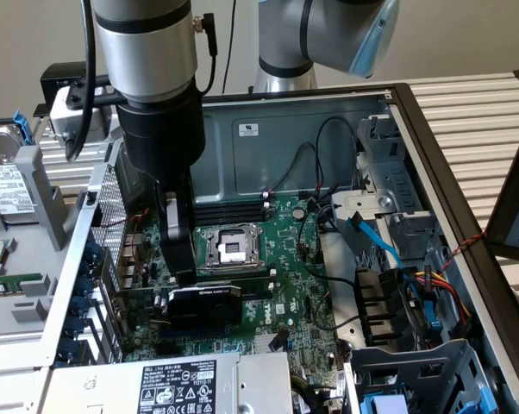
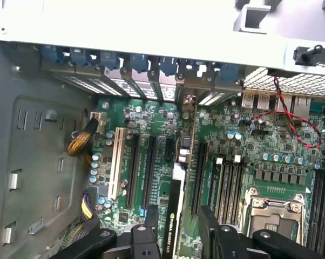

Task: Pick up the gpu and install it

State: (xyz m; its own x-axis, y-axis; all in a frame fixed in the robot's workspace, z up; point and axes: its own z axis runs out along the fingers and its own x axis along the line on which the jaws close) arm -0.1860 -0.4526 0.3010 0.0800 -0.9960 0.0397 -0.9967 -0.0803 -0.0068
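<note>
Gpu (image 1: 204,304) stands on motherboard (image 1: 285,267), beneath tool (image 2: 176,218)

Illumination is even and moderately bright in the exterior view. In the wrist view, the chassis rail (image 2: 151,27) is overexposed to near white, with glare erasing surface detail. The motherboard (image 2: 232,145) remains evenly lit; shadows are soft. The end effector (image 2: 176,232) appears dark.

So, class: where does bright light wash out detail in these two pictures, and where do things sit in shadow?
Wrist view: the case's metal edge is washed out nearly white, while the claw shows dark against the lit green board. Exterior view: lighting is even, and the graphics card sits dim beneath the arm.
</note>
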